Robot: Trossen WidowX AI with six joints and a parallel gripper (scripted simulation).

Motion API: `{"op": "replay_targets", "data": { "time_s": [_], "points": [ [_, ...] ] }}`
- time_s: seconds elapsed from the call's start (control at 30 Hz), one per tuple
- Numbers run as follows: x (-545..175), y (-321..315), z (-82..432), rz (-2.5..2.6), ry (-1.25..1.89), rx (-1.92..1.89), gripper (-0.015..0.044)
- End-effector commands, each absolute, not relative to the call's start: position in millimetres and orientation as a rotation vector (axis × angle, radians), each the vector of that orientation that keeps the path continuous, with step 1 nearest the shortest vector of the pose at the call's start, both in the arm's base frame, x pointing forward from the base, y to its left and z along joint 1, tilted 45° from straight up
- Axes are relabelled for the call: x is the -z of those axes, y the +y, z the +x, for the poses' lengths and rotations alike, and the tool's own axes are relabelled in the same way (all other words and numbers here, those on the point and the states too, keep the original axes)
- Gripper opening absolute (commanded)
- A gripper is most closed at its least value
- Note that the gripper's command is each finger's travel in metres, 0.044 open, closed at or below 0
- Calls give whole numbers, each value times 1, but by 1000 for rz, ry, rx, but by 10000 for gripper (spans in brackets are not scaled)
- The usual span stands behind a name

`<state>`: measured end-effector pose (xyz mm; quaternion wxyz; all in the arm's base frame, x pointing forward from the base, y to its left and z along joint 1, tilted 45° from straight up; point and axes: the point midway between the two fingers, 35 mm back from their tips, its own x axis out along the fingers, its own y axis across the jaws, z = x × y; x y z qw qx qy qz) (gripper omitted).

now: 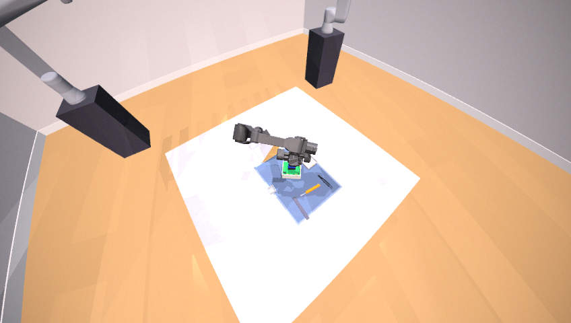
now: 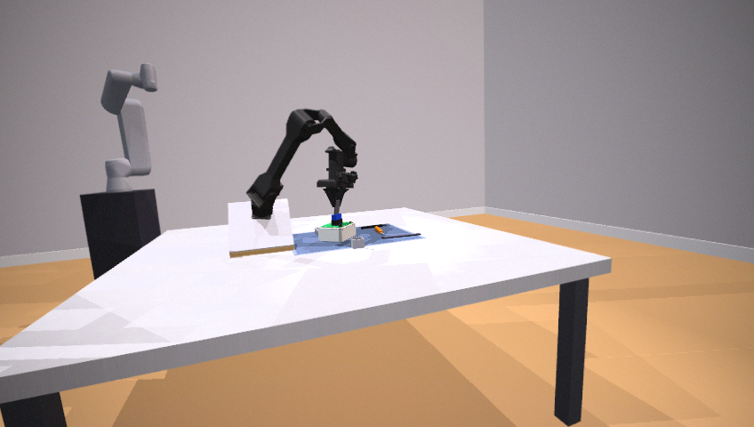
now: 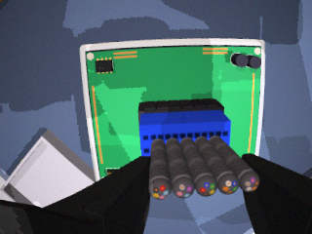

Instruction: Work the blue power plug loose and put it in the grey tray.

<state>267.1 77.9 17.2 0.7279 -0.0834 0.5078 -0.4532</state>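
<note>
Matt ribbed-looking cables (image 3: 202,168), smooth plastic-like blue plug (image 2: 336,216) (image 3: 185,123), wood-look floor (image 1: 460,200) (image 2: 343,370) with a faint sheen.

Plain pale grey walls (image 1: 440,72) (image 2: 237,42) meet in a corner. A shiny orange-brown wood floor (image 1: 460,239) (image 2: 661,327) lies below. The big white flat counter (image 1: 340,239) (image 2: 370,280) has dark square legs (image 2: 571,343) and bright light on top.
</note>
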Motion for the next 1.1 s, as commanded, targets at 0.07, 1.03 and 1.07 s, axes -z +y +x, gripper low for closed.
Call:
{"op": "replay_targets", "data": {
  "time_s": [0.07, 1.03, 1.07],
  "points": [
    [-35, 83, 258, -91, 1113, 822, 0],
    [-21, 78, 264, -144, 1114, 908, 0],
    [-19, 76, 265, -144, 1114, 908, 0]
  ]
}}
